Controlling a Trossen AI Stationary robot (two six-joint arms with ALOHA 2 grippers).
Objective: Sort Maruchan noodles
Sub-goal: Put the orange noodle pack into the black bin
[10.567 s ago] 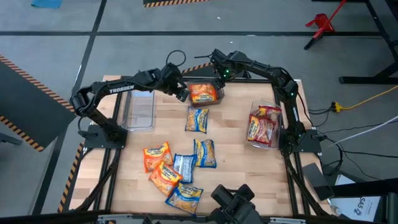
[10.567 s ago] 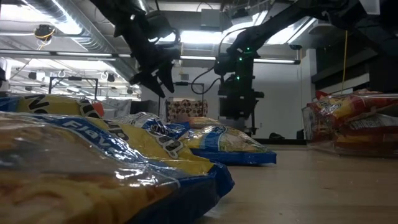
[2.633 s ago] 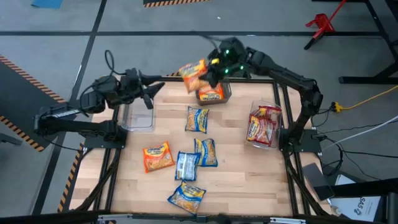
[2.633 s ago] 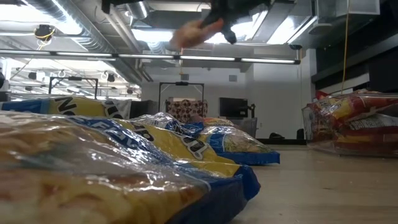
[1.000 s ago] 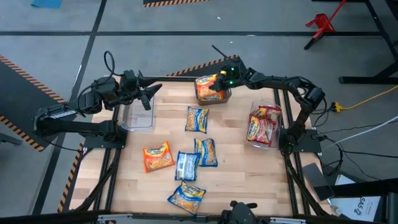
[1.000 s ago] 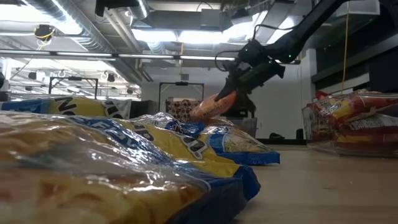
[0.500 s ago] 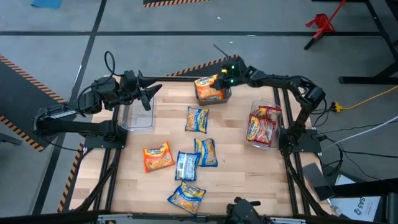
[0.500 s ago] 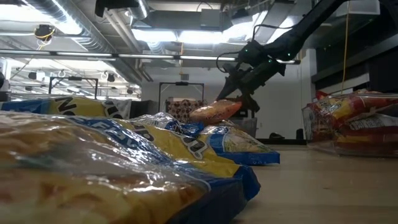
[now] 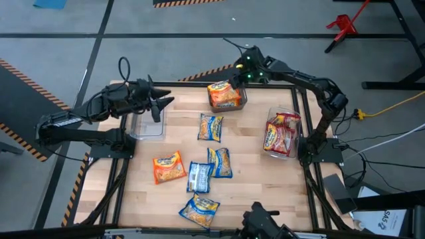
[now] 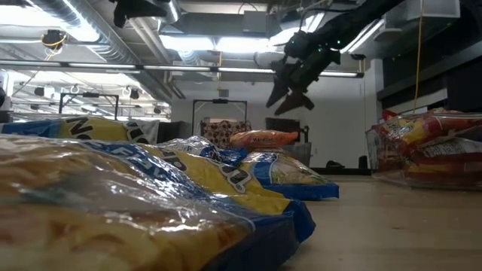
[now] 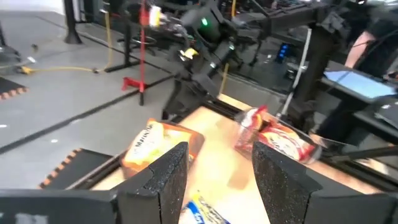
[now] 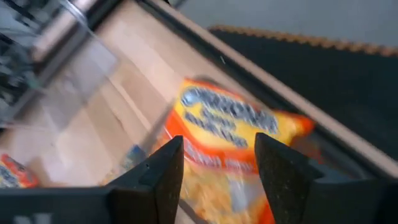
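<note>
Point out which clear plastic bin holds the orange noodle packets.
The clear plastic bin at the table's far edge, below the right gripper, holds orange packets; the right-side bin holds red-and-silver ones.

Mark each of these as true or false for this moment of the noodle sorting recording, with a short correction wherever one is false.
1. The right gripper is open and holds nothing. True.
2. An orange packet lies on top of the bin at the table's far edge. True.
3. The clear bin near the left gripper is full of packets. False: no packets show in it.
4. The left gripper grips a blue-and-yellow packet. False: it is open and empty, up beside that clear bin.
5. The bin on the right holds red-and-silver packets. True.
</note>
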